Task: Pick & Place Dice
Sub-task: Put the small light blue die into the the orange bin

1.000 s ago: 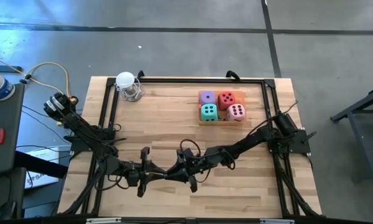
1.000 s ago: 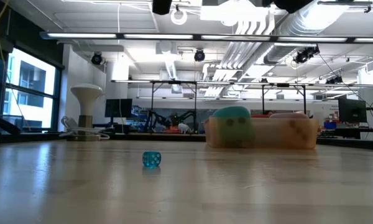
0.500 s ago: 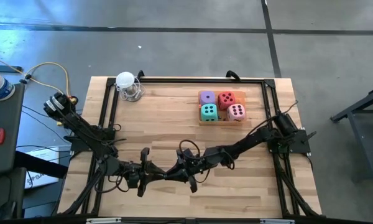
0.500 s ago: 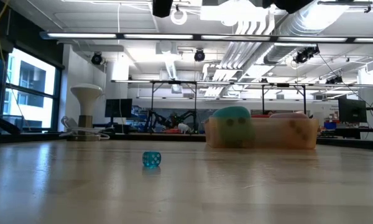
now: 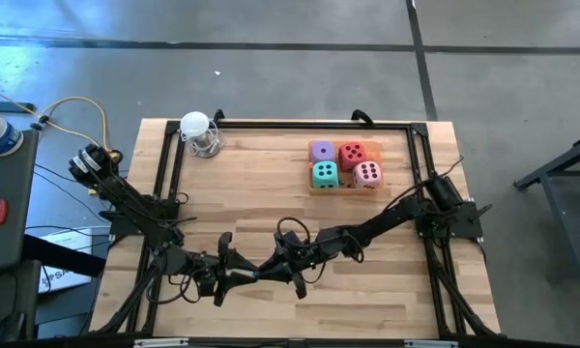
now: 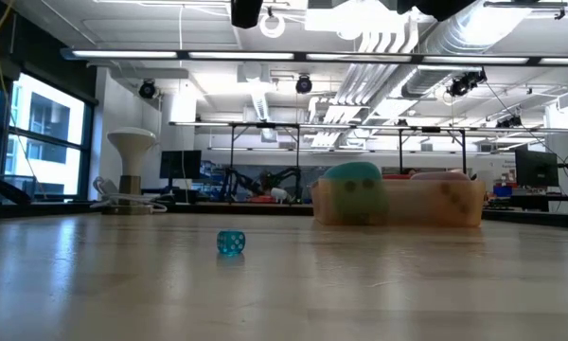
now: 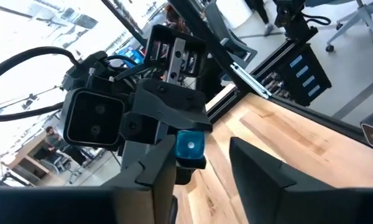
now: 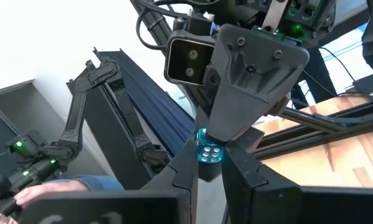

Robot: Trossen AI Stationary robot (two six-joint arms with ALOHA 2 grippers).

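Right tool (image 8: pixel 208 163) is pinching a small blue die (image 8: pixel 207 153); left tool (image 7: pixel 202 168), fingers parted, is facing it just beside. Four dice (image 5: pixel 345 164) are sitting in a tray (image 5: pixel 311 188) well beyond both tools.

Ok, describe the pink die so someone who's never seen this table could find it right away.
On the wooden table, look toward the far right part for a shallow tray holding four dice in a two-by-two block. The pink die sits in the block's near right corner, on the side of the robot's right arm. It is the palest one, next to the teal die and in front of the red die.
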